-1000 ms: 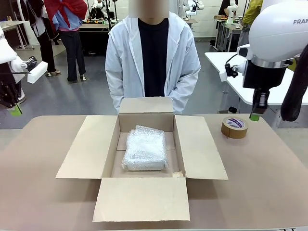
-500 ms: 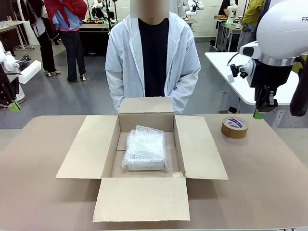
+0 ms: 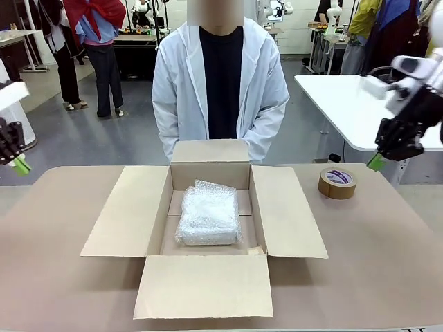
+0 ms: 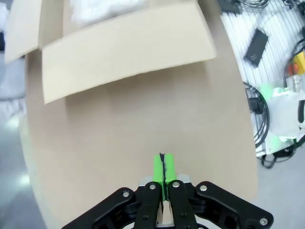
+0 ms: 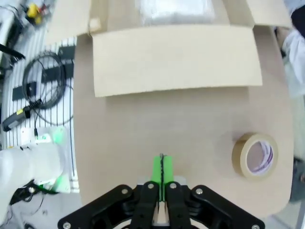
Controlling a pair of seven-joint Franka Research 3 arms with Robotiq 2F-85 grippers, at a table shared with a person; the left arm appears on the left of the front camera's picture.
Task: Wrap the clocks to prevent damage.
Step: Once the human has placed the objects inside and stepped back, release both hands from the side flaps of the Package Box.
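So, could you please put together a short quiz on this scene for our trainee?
1. True or false: the bundle lies inside the open box.
2. Where is the tape roll? A) in the box; B) on the table, on the robot's right of the box; C) on top of the bundle.
3. Fill in the gap: the left gripper and the right gripper are both ____ and hold nothing.

Key: 1 true; 2 B; 3 shut.
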